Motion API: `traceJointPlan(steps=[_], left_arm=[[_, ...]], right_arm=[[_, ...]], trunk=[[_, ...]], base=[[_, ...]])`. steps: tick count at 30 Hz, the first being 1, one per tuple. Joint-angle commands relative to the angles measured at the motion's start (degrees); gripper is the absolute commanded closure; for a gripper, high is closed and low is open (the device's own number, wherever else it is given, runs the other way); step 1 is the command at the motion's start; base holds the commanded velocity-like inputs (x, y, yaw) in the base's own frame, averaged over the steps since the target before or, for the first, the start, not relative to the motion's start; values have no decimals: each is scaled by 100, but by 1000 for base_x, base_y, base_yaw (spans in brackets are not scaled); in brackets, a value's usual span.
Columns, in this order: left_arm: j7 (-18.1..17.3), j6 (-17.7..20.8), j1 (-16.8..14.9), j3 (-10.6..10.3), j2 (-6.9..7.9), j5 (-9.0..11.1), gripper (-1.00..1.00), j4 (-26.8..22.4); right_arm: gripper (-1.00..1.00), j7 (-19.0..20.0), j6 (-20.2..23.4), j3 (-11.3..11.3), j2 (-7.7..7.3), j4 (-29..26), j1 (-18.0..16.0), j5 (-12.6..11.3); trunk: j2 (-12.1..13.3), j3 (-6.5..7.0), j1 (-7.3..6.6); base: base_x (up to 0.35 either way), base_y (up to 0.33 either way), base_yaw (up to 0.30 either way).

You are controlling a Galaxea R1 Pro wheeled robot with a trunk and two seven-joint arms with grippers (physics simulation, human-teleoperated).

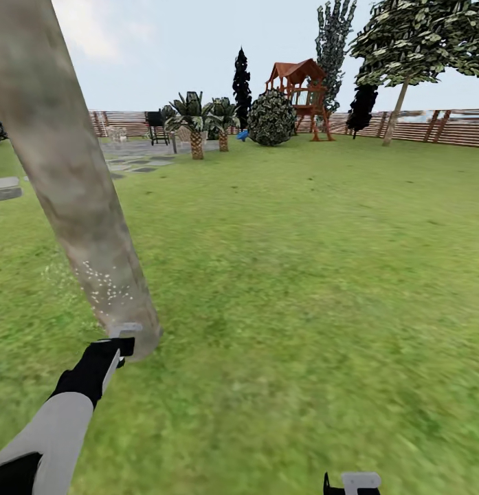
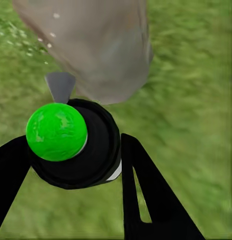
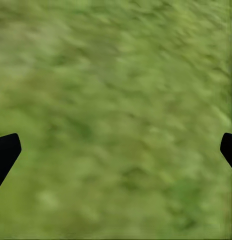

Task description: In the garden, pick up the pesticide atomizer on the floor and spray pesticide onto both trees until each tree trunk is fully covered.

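While left hand [image 2: 71, 160] clamps the pesticide atomizer [image 2: 76, 145] — green-topped, tree trunk [image 1: 74, 185] speckled with pesticide [image 1: 105, 285], right hand [image 3: 116, 150] splayed over lawn [image 3: 120, 75].

Head view — high, facing forward and down over lawn [image 1: 301, 289] toward the fence [image 1: 431, 126]; left wrist view — close on the tree trunk [image 2: 103, 45], shared with head; right wrist view — close above grass.
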Motion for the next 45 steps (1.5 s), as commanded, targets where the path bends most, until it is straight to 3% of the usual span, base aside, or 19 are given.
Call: traceJointPlan(steps=[1,5,6,9,11,18,20,22,25,28,31,32,36,45], left_arm=[[-2,0,0,2,-11,-1,100,1],[1,0,1,14,1,-5,100,1],[1,0,1,84,15,-4,100,0],[-15,-27,9,567,47,-17,100,5],[-19,-72,16,685,49,-43,100,8],[-4,-261,10,693,1,-49,100,4],[2,-268,16,717,76,-51,100,7],[61,-278,129,732,253,-40,100,8],[81,-286,199,736,313,-30,100,12],[86,-376,218,710,153,-10,100,353],[143,-1104,219,711,-47,-9,100,741],[216,-1186,219,715,-72,-3,100,774],[448,-1311,219,736,-74,-4,100,812],[467,-1321,366,765,3,-10,100,979]], right_arm=[[-100,0,0,0,-2,0,2,2],[-100,0,0,0,-1,0,3,0],[-100,-1,0,-1,-1,0,6,2],[-100,-1,0,-1,-2,0,5,0],[-100,0,0,-1,-3,0,6,0],[-100,0,0,4,0,0,1,4],[-100,0,0,7,18,2,5,3],[-100,0,-5,4,53,-2,6,-2],[-100,-6,-14,-33,49,-80,12,-20],[-100,-3,-20,-10,42,-406,10,0],[-100,7,-26,27,59,-422,12,78],[-100,8,-26,30,58,-423,14,156],[-100,9,-26,34,57,-430,10,286],[-100,0,-18,24,22,-447,13,287]], trunk=[[0,0,0],[0,0,0],[0,0,0],[0,0,0],[0,0,0],[0,0,0],[0,0,0],[0,0,0],[0,0,0],[0,0,0],[0,0,0],[0,0,0],[0,0,0],[0,0,0]], base=[[-212,-114,0],[-309,-25,0],[-257,-3,0],[-112,-1,0],[-14,0,0],[-1,0,0],[0,0,0],[0,0,0],[0,0,0],[0,0,0],[0,0,0],[0,0,0],[0,0,0],[232,-103,0]])
